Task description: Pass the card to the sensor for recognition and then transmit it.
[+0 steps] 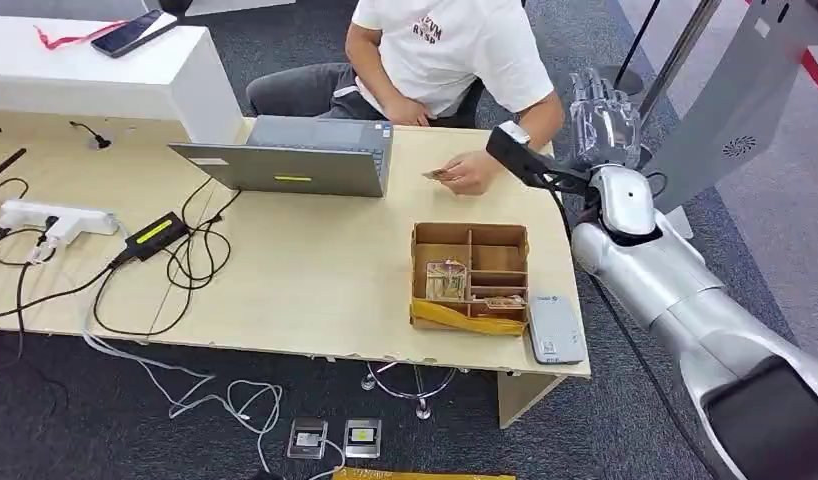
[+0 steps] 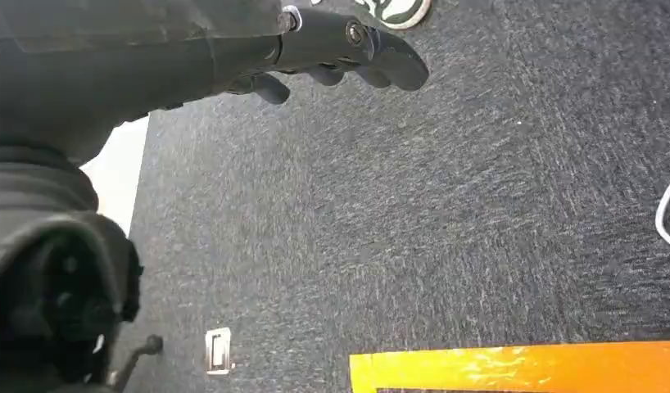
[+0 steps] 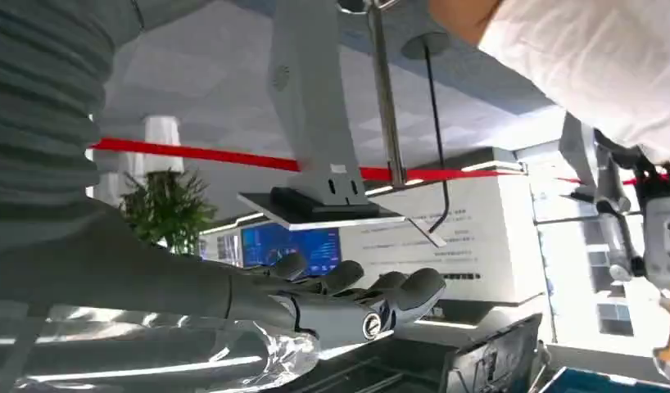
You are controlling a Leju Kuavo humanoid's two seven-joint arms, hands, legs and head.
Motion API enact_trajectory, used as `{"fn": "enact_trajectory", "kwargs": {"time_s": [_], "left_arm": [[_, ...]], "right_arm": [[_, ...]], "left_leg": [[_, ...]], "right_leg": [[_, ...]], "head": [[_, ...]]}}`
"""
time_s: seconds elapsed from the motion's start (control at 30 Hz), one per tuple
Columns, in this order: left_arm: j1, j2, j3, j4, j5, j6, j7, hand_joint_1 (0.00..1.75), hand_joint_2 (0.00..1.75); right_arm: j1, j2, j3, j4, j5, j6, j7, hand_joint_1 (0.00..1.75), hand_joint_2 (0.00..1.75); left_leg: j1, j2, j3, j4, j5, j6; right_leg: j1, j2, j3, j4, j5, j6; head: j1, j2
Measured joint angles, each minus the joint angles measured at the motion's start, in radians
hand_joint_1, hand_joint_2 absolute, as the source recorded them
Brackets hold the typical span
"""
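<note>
Card: small tan card (image 1: pixel 437 174), pinched in the person's hand (image 1: pixel 472 172) above the pale wooden table (image 1: pixel 315 270), just right of the open grey laptop (image 1: pixel 297 155) — offered toward the robot's side, likely for a handover; not in either robot hand

Right hand: translucent-covered silver right hand (image 1: pixel 605 120) raised past the table's right edge, near the person's elbow, well short of the card; in the right wrist view its fingers (image 3: pixel 397 288) lie spread and stretched out with nothing in them — looks posed to receive

Left hand: dark left hand (image 2: pixel 348 51) hangs by the robot's side over dark grey carpet (image 2: pixel 446 205); fingers a little apart, gently bent, nothing in them — idle, probably not needed for this step

Sensor: flat grey card reader (image 1: pixel 556 328) lying at the table's near right corner, touching the right side of the compartmented cardboard box (image 1: pixel 471 277) — sits within the right arm's reach, probably why that arm does the job

Box contents: small clear-wrapped items and a yellow strip along the near wall, too small to identify

Stage: judged early — card not yet taken, scan and pass-on both still to do

Next need: hand must close the gap to the card and pinch its free edge

Risk: thin card, bulky fingers — could slip at transfer
</note>
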Motion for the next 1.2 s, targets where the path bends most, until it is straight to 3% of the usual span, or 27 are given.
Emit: {"fn": "enact_trajectory", "kwargs": {"time_s": [0.2,0.47,0.57,0.87,1.2], "left_arm": [[0.004,-0.002,-0.002,0.000,0.022,0.005,-0.005,0.00,0.00],[0.013,-0.002,-0.002,0.000,0.031,0.005,-0.008,0.00,0.00],[0.016,-0.002,-0.002,0.000,0.045,0.006,-0.030,0.00,0.00],[0.037,0.001,0.004,0.000,0.040,0.007,-0.078,0.00,0.00],[0.042,0.002,0.031,0.000,0.024,0.007,-0.079,0.00,0.00]], "right_arm": [[0.054,-0.020,-0.044,-0.082,-0.166,-0.112,-0.104,0.00,1.75],[0.138,-0.066,-0.098,-0.289,-0.199,-0.117,-0.108,0.00,1.75],[0.179,-0.078,-0.118,-0.359,-0.281,-0.099,-0.184,0.00,1.75],[0.483,-0.146,-0.162,-0.756,-0.304,0.003,-0.264,0.00,1.75],[0.669,-0.224,-0.201,-0.941,-0.140,0.104,-0.199,0.00,1.75]], "left_leg": [[0.000,0.001,0.001,0.000,0.000,0.000],[0.000,0.001,0.001,0.000,0.000,0.000],[0.000,0.001,0.002,0.000,0.000,0.000],[0.001,0.001,0.002,0.000,-0.002,-0.002],[0.001,0.001,0.002,0.000,-0.002,-0.002]], "right_leg": [[0.000,0.001,0.000,0.000,0.000,0.000],[0.000,0.000,0.000,0.000,0.000,0.000],[0.000,0.000,0.002,0.000,0.000,0.000],[0.001,0.000,0.001,-0.001,-0.001,-0.001],[0.001,0.001,0.002,-0.001,0.000,-0.002]], "head": [[0.000,0.000],[0.000,0.000],[0.000,0.000],[0.000,0.000],[0.000,0.000]]}}
